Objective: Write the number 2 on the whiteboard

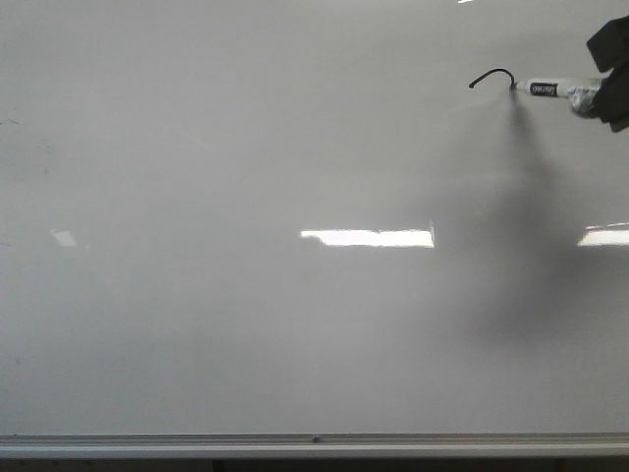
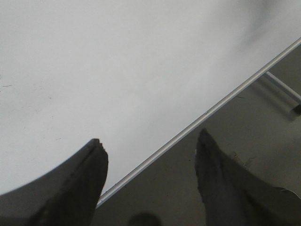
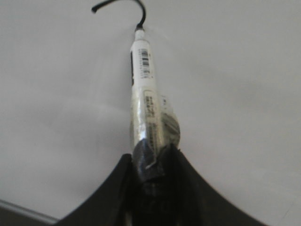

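The whiteboard [image 1: 246, 147] is glossy white-grey and fills the front view. At its upper right lies a short black hooked stroke [image 1: 491, 75], the curled top of the number 2. My right gripper [image 1: 601, 88] is shut on a white marker [image 1: 550, 89], whose tip touches the right end of the hook. In the right wrist view the marker [image 3: 143, 84] runs from the right gripper [image 3: 150, 157] up to the stroke [image 3: 120, 5]. My left gripper [image 2: 149, 137] is open and holds nothing. It hangs over the whiteboard [image 2: 117, 61] at its frame edge.
A thin silver frame [image 1: 314, 444] runs along the board's bottom edge and shows again as a frame strip [image 2: 207, 115] in the left wrist view, with dark floor beyond it. Bright light reflections [image 1: 367, 237] lie mid-board. The right arm's shadow [image 1: 521, 246] falls below the marker.
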Robot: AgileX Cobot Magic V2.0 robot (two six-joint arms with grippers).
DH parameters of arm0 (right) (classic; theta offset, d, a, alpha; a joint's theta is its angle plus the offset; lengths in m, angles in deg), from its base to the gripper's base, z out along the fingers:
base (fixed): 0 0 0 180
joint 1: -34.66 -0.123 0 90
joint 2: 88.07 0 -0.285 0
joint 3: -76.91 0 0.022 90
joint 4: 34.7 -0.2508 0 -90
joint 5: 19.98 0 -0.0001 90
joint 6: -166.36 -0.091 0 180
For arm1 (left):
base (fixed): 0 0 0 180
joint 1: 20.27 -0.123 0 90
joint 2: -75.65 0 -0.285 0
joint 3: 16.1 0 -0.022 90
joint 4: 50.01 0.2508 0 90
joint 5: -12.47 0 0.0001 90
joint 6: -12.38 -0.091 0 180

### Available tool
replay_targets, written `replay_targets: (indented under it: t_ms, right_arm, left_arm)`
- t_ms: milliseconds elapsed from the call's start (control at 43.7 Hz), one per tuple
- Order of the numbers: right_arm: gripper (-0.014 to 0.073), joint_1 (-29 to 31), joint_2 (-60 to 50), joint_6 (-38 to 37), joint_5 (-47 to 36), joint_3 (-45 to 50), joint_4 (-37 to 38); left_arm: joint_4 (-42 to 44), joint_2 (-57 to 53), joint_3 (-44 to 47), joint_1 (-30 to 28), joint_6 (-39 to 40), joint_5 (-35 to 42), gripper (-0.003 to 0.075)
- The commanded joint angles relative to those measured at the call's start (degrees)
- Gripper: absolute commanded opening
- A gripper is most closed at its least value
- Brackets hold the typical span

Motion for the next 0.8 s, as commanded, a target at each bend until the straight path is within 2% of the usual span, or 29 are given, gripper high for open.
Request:
replay_targets:
  t_ms: [0,183,389,549,686,777]
  right_arm:
    - [-0.0068,-1.6,1.0,0.5,-0.9,-1.3,0.5]
    - [-0.0068,-4.0,2.7,0.5,-2.1,-2.0,0.5]
    - [-0.0068,2.9,2.7,0.5,1.1,-2.0,0.5]
    - [-0.0068,3.9,1.4,0.5,1.7,-2.0,0.4]
    - [-0.0068,2.5,-3.7,0.5,8.3,-2.0,0.4]
    - [-0.0068,-0.3,-8.4,2.0,14.1,-2.0,0.4]
  left_arm:
    - [-1.8,-0.4,-1.5,-0.3,0.5,4.2,0.0409]
    - [-2.0,-0.4,-1.5,-0.3,0.5,4.5,0.0409]
    - [-2.0,-0.4,-1.5,-0.3,0.5,4.5,0.0409]
    - [-2.0,-0.4,-1.5,-0.3,0.5,5.9,0.0409]
    - [-2.0,-0.4,-1.5,-0.3,-1.0,6.4,0.0409]
    - [-5.0,0.5,-2.4,-0.2,-6.1,5.2,0.0409]
